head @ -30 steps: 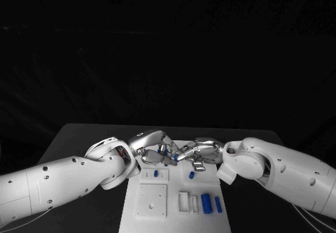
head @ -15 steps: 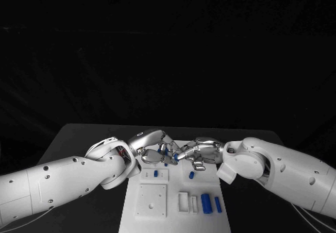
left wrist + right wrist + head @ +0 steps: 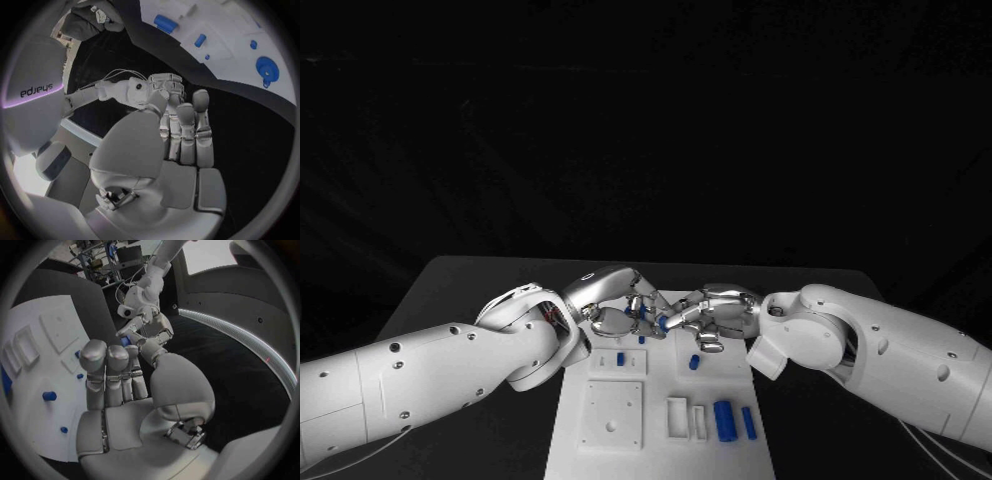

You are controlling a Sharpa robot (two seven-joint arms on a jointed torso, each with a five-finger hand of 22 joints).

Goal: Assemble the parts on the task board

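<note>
Over the task board's (image 3: 589, 440) far edge, left hand (image 3: 615, 312) and right hand (image 3: 708, 316) meet fingertip-close around a small blue part (image 3: 661, 322); whose fingers clamp it I cannot tell, so a fumbled handover could drop it.

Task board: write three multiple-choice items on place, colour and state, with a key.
1. Biggest blue part lies: A) under the hands; B) board's near end, robot's right; C) off the board.
2. Task board is: A) white; B) black; C) blue.
3. Robot hands are: A) far apart; B) flat on the table; C) close together above the board's far end.
B: it lies nearest the head camera. A: white against the black table. C: left robot hand and right robot hand nearly meet there.
</note>
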